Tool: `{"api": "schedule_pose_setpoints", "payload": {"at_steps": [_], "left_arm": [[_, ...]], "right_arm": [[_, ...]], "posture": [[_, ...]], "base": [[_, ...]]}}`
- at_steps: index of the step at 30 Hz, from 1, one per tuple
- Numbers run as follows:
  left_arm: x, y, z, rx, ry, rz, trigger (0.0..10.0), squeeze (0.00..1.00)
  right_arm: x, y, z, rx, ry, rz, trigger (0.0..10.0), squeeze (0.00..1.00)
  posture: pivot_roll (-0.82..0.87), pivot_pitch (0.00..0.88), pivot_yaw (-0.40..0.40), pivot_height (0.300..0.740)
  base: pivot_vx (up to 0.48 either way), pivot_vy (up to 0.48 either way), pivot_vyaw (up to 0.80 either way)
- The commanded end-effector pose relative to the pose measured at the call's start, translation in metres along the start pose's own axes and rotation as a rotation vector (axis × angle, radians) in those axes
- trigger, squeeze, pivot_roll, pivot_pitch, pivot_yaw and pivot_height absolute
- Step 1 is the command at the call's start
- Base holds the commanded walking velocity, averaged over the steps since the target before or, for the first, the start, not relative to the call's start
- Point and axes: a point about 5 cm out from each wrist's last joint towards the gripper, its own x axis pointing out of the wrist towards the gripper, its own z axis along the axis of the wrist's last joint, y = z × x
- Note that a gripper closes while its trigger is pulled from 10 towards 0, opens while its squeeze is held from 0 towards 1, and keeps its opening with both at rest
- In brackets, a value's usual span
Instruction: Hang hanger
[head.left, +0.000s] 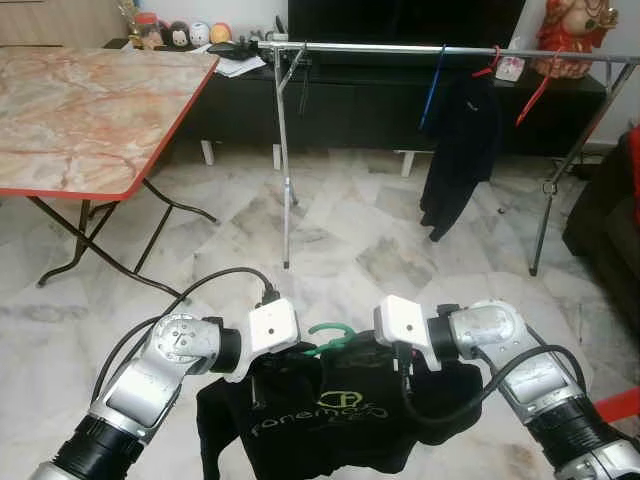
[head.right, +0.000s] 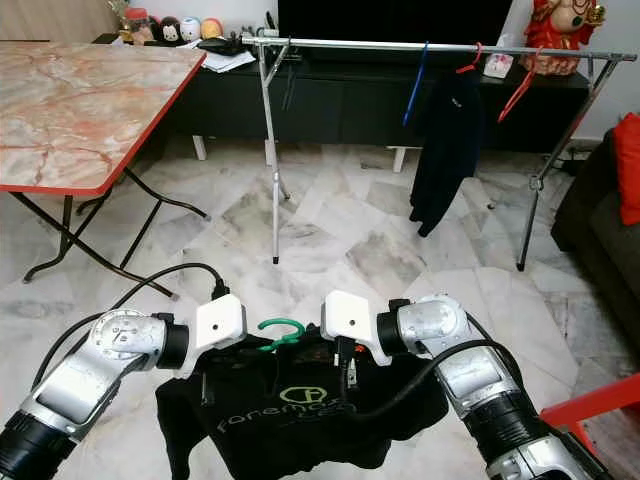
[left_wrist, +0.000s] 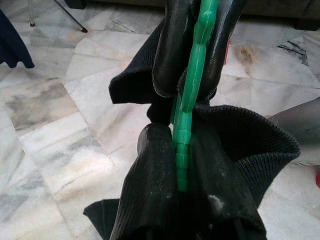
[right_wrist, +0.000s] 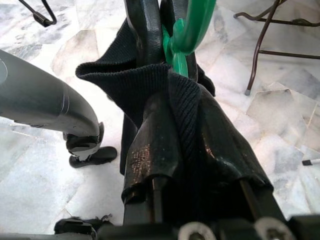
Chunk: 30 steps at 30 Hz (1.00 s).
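Hanger (head.left: 328, 337), green, w/ black shirt (head.left: 330, 420) draped on it, is hanging low betw. both arms, over the marble floor (head.left: 330, 240). Left gripper (left_wrist: 186, 105) is pinching hanger + shirt collar w/ jaws pressed tight; right gripper (right_wrist: 172, 65) is doing likewise from the opp. side. Clothes rack (head.left: 420, 47) is standing well ahead, beside the desk (head.left: 90, 100).
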Motion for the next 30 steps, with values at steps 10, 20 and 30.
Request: {"api": "schedule_pose_setpoints", "payload": {"at_steps": [10,20,30], "left_arm": [[-0.008,0.008,0.0,-0.002,0.009,0.056,0.0,0.0],[-0.011,0.009,-0.002,0.033,0.035,0.065,10.0,0.0],[-0.011,0.01,-0.004,0.054,0.055,0.063,10.0,0.0]], "right_arm": [[-0.003,0.004,0.0,0.006,-0.001,0.064,10.0,1.0],[-0.003,0.012,-0.008,-0.004,0.049,0.15,10.0,0.0],[0.002,0.021,-0.021,0.032,0.107,0.22,10.0,1.0]], "posture": [[-0.06,0.0,-0.062,0.74],[-0.06,0.0,-0.068,0.74],[-0.05,0.008,-0.072,0.74]], "base": [[0.0,0.0,0.0],[0.0,0.0,0.0],[0.0,0.0,0.0]]}}
